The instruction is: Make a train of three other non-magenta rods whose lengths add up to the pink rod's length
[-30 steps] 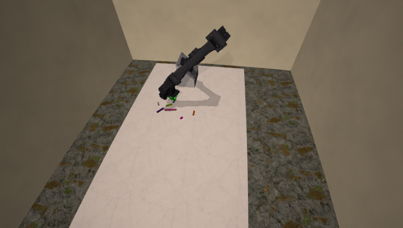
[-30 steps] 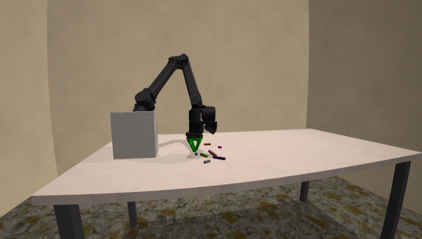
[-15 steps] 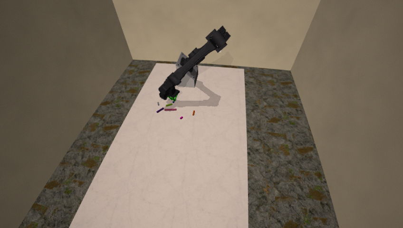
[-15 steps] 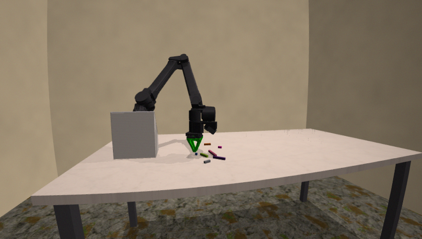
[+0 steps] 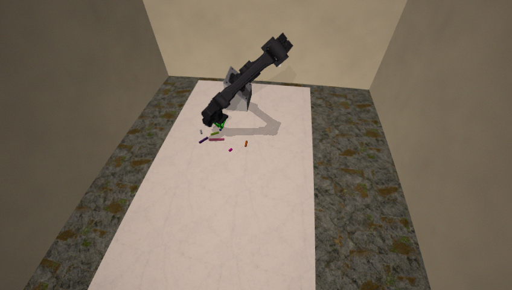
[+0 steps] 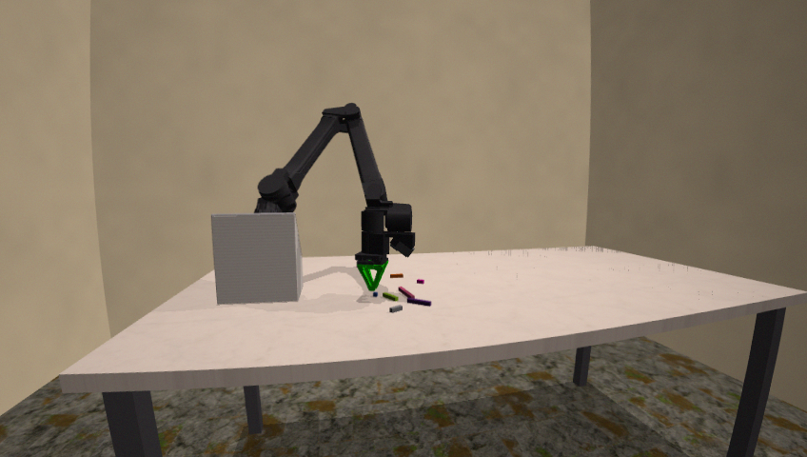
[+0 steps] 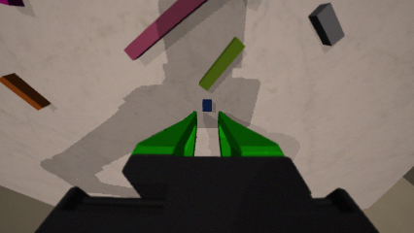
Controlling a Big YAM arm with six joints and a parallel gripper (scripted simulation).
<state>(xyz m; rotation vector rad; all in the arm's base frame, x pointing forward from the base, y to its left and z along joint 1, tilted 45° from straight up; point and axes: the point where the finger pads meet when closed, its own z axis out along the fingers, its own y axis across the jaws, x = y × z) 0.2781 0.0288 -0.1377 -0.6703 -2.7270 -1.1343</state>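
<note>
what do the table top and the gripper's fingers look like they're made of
The table top looks like pale pinkish stone with a dull finish, going by its faint veins, though a printed laminate could look the same. The gripper's fingers seem to be green plastic, smooth with little shine, judging by their even colour; painted metal is possible too.
</note>
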